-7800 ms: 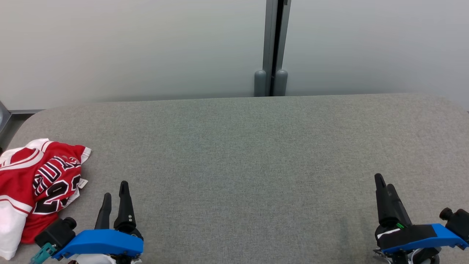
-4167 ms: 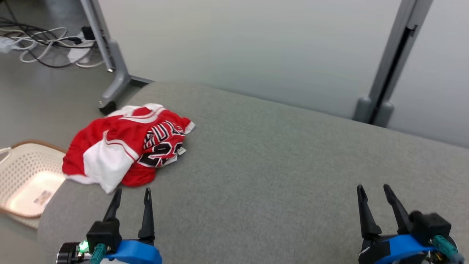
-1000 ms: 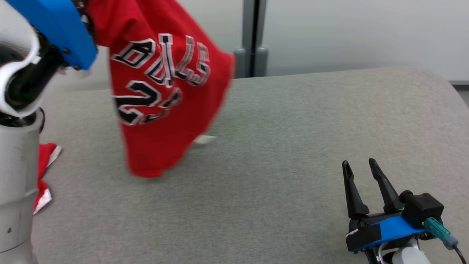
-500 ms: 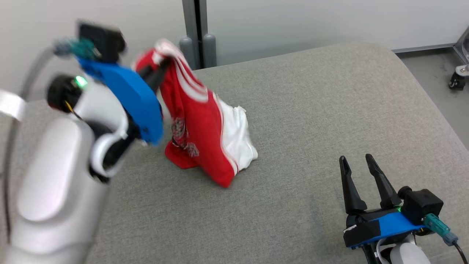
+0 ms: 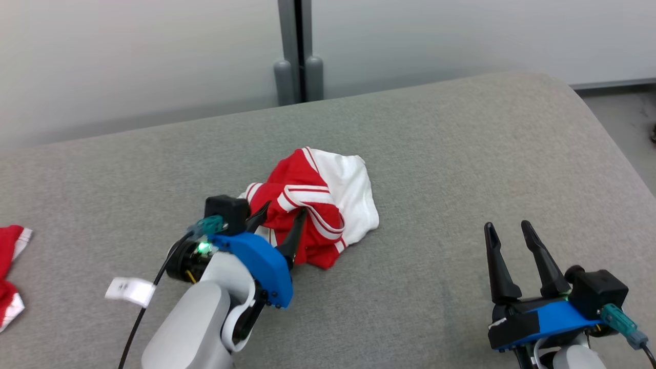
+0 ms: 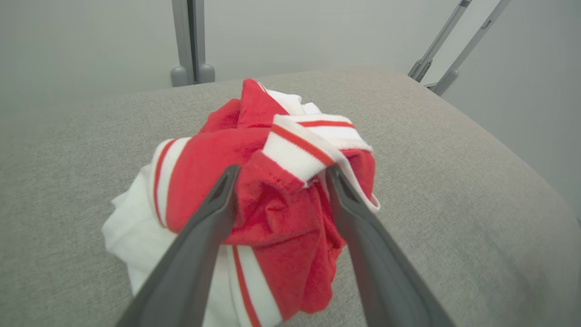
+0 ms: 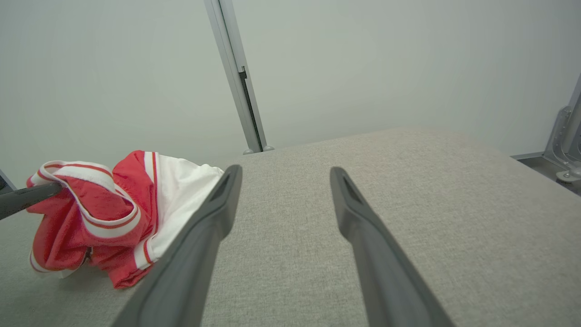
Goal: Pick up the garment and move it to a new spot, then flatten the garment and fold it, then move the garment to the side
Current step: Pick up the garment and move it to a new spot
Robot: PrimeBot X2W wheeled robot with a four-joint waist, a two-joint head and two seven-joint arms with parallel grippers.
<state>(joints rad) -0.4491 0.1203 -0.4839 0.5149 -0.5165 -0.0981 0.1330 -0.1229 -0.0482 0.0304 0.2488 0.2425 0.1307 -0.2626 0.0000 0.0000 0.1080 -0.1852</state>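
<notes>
Wall (image 5: 128, 61): pale grey panels behind the counter, joined at a grey post (image 5: 299, 51) with two rounded feet.
Counter (image 5: 435, 154): covered in grey woven cloth with rounded corners; it carries everything else.
Garment (image 5: 328, 205): a red and white jersey in a crumpled heap near the middle of the counter, resting on the surface. The white panel faces the far right side and the red, stripe-edged folds face the left arm. In the left wrist view a striped band (image 6: 308, 145) lies across the top of the bunch.
Left gripper (image 5: 284, 209): low over the near edge of the heap, its fingers spread wide. A bulge of red cloth (image 6: 272, 200) sits between them and seems to touch their inner faces, but nothing is pinched. The right wrist view shows one of its fingers (image 7: 27, 196) against the striped hem.
Right gripper (image 5: 507, 225): at the lower right, well apart from the garment. Its fingers are spread over bare counter with nothing between them (image 7: 285, 170).
Red cloth (image 5: 10, 266): a second piece with white trim at the left edge of the head view – what it is cannot be told.
Tag (image 5: 129, 290): a small white label on the left arm's black cable.
</notes>
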